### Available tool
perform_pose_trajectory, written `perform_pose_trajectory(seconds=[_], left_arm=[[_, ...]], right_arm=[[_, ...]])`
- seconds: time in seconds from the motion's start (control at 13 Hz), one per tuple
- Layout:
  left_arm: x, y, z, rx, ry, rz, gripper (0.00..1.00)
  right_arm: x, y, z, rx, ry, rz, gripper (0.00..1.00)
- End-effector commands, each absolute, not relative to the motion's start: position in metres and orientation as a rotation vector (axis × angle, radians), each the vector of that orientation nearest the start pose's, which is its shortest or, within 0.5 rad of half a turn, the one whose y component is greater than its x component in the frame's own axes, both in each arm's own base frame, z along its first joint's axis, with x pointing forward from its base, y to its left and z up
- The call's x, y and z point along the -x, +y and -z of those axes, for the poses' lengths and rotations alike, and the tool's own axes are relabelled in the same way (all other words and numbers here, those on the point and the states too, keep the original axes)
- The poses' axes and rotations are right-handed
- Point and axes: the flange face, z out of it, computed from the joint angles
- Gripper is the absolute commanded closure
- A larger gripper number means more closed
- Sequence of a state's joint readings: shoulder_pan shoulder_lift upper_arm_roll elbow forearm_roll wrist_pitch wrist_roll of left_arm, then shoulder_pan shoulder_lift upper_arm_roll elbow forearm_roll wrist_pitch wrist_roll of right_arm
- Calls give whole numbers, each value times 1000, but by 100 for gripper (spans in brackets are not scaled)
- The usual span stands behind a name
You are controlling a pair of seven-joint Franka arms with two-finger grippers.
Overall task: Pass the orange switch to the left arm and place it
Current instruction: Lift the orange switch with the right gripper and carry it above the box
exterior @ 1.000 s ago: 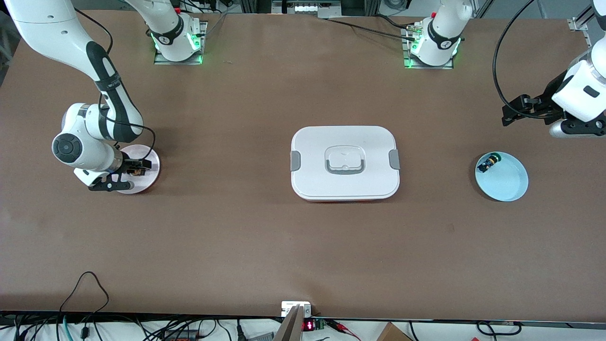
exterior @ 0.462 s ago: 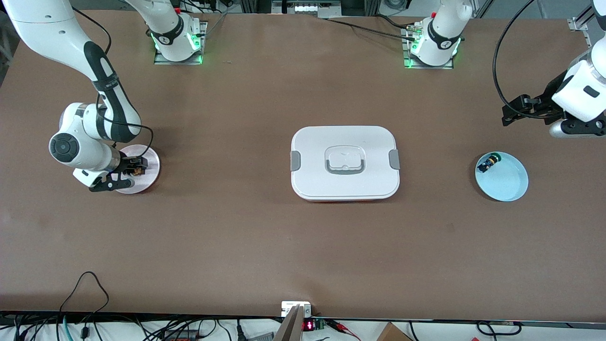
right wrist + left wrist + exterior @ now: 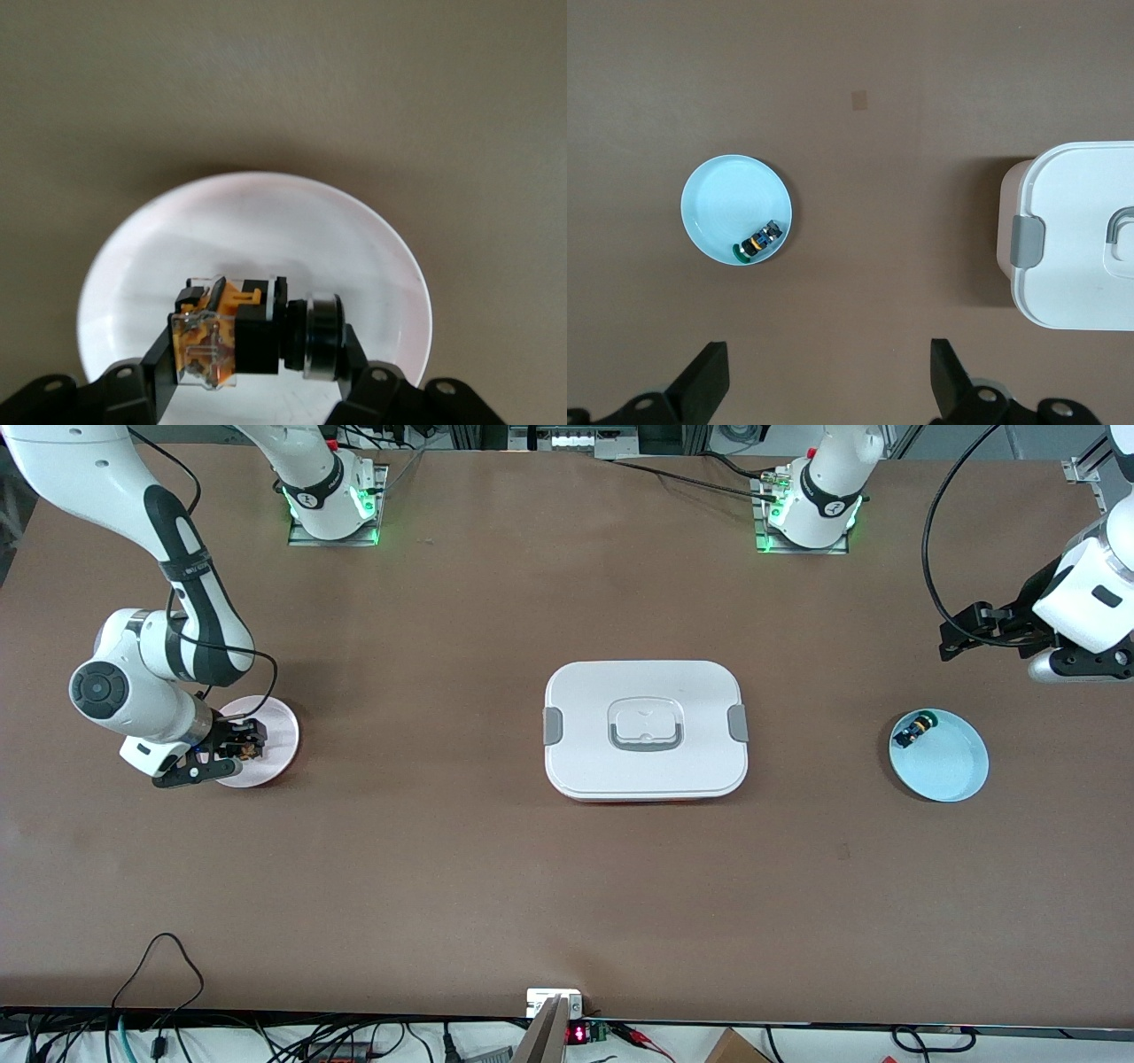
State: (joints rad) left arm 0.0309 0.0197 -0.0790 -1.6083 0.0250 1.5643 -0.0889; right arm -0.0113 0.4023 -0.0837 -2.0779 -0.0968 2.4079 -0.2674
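Right wrist view: right pincer (image 3: pixel 257 363) clamped on the orange switch (image 3: pixel 252 332), one finger against the orange-tan block, the other against the black barrel, switch lying sideways over the pink plate (image 3: pixel 372 239). Whether raised off the plate or resting on it: cannot tell. Front view: same right pincer (image 3: pixel 232 748) at the pink plate (image 3: pixel 276 731), toward the right arm's end of the bench (image 3: pixel 443 868).

Left pincer (image 3: pixel 961 633) up in the air over bare bench at the left arm's end, waiting, fingers spread wide and holding nothing. Left wrist view: both black fingertips (image 3: pixel 709 381) of the left pincer (image 3: pixel 828 381) well apart, with only brown surface between them.

Bench: brown, matte, with the box (image 3: pixel 647 731) at its middle, well apart from both plates. Blue plate (image 3: pixel 948 766) toward the left arm's end, carrying a small black switch (image 3: pixel 914 731) with blue, green and yellow parts near its rim. Arm bases bolted along the edge farthest from the front camera, green lights glowing at each. Cables and electronics along the edge nearest that camera.

Orange switch: clear-cased orange-tan block at one end, black square middle, black cylindrical barrel with a silvery ring at the other end. Box: white, rounded corners, grey clip (image 3: pixel 1028 243) on each short side, recessed grey handle (image 3: pixel 645 726) in the lid.
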Motion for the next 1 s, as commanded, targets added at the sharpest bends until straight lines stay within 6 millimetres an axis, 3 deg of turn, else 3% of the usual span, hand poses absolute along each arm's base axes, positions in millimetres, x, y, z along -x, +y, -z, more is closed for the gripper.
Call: perform_pose_trajectory(seconds=[0.0, 0.08, 0.54, 0.77, 0.92], left_arm=[[-560, -20, -601, 3086, -49, -94, 0], [-560, -20, -601, 3085, -49, -94, 0], [-560, -19, -601, 3086, -56, -94, 0], [-560, -16, -601, 3086, -66, -94, 0], [-560, -15, -601, 3096, -83, -96, 0]], right_arm=[[-577, -37, -267, 3175, -468, -114, 100], [-579, -29, -282, 3172, -487, -119, 100], [-581, 60, -383, 3054, -599, 41, 100], [-586, 102, -459, 2985, -853, 100, 100], [-587, 120, -494, 2945, -962, 90, 100]])
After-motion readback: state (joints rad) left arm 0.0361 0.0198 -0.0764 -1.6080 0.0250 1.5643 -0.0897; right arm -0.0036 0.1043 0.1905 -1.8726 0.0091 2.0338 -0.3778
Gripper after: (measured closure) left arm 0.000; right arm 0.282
